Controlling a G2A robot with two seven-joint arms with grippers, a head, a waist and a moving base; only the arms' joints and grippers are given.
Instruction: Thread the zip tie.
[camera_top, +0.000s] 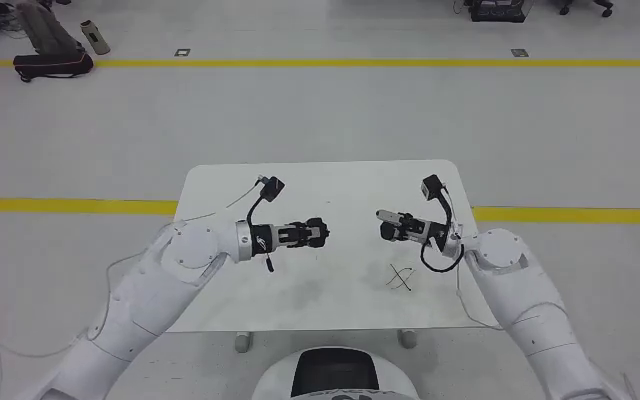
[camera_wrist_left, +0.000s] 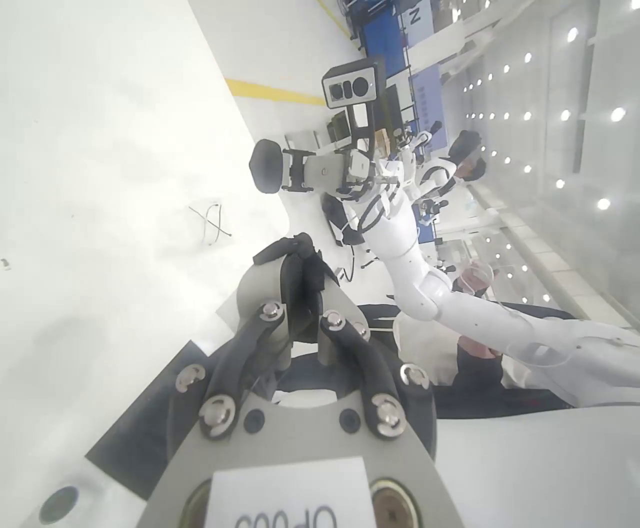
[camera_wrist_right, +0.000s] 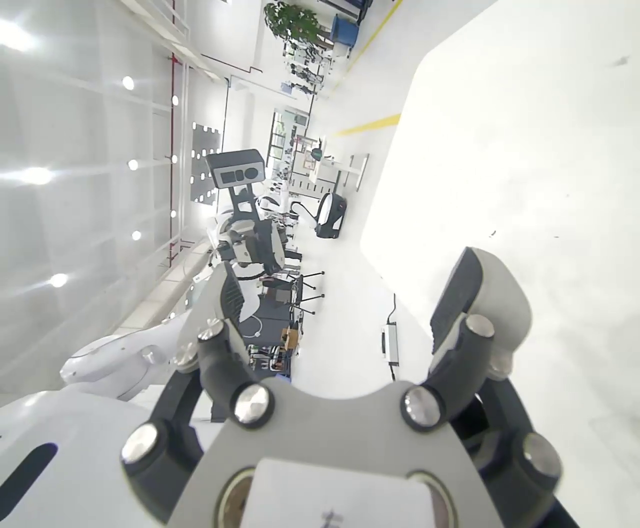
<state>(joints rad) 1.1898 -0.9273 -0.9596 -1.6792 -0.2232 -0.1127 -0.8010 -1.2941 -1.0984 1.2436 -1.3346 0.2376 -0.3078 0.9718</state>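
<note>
Barely begun: neither claw holds the zip tie.
Thin dark plastic zip tie (camera_top: 400, 278), seemingly crossed over itself, rests untouched on the white rectangular table (camera_top: 300, 300). It lies near the wide-spread right claw (camera_top: 382, 223) and farther from the pinched-together, empty-looking left claw (camera_top: 322, 231). Pickup and threading remain.

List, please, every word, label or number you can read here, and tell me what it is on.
None reads whole.
Left label, behind the left gripper: upside down, cut off at the picture's edge.
Right label, behind the right gripper: cut off, unreadable.
Blue boards in the room behind: too small, blurred.
</note>
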